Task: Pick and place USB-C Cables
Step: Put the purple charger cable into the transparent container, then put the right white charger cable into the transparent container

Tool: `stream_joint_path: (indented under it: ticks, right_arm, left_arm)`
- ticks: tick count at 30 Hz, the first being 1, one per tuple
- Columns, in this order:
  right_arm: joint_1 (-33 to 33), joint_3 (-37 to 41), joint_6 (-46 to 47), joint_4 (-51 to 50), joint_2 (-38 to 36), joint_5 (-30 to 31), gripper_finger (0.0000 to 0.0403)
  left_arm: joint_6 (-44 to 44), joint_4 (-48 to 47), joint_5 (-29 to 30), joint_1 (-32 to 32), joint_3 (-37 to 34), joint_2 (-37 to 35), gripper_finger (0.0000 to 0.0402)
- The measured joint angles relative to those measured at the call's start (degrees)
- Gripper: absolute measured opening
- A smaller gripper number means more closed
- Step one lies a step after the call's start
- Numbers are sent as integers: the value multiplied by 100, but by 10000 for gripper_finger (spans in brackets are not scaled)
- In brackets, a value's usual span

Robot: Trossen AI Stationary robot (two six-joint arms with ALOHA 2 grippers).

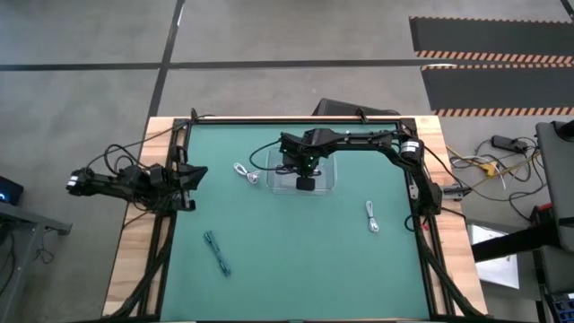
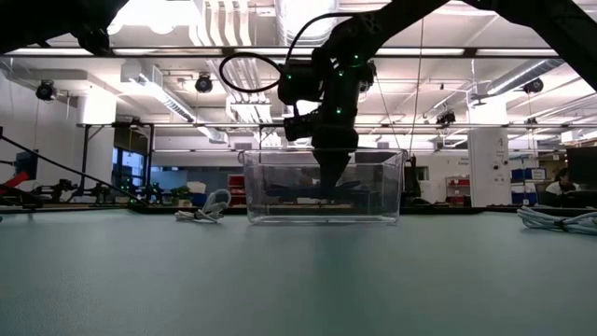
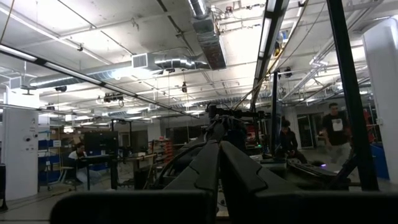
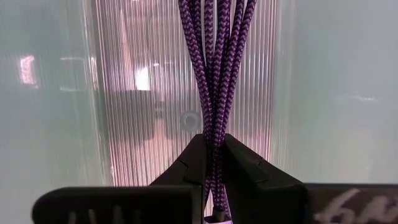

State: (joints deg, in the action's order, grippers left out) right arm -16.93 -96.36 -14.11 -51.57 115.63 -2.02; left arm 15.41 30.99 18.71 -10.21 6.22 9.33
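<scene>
Cables first: from the high view, three loose bundles can be counted on the green table mat [image 1: 296, 260] — one white folded cable [image 1: 246, 173] just beside the box, a second white folded cable [image 1: 372, 217] off toward the right edge, and one teal-grey folded cable [image 1: 216, 252] lying well apart toward the front left. One clear rectangular plastic box [image 1: 331, 178] is sat near the middle-back of the mat, and the right gripper [image 1: 306, 183] is lowered into it. The left arm is parked off the left edge, with the left gripper [image 1: 193, 176] just over the mat's border.

Low view: the clear box [image 2: 382, 191] is seen side-on with the right gripper [image 2: 330, 187] reaching down inside, fingertips close to the floor of the box. Something dark is laid along the box bottom, but it can't be made out properly.

Left wrist view: the left gripper's fingers [image 3: 202, 168] are pressed together with nothing held between them.

Right wrist view: a dark braided cable bundle [image 4: 214, 68], looking purple-black here, is pinched between the right gripper's fingers [image 4: 193, 165], with the ribbed box floor right behind it. So four cables in total.
</scene>
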Motion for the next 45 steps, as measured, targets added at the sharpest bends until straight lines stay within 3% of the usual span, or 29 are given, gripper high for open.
stream_joint_path:
  ticks: [12,24,31,45]
  right_arm:
    - [0,2,11,-6,0,4,26]
    - [0,2,17,-7,0,11,79]
    - [2,-24,160,-37,-78,52,90]
    - [299,-85,1261,1,-1128,12,68]
  left_arm:
    - [1,0,-1,1,0,1,0]
    - [1,2,0,0,0,1,0]
    - [0,1,0,1,1,1,0]
    - [-1,6,2,1,0,1,0]
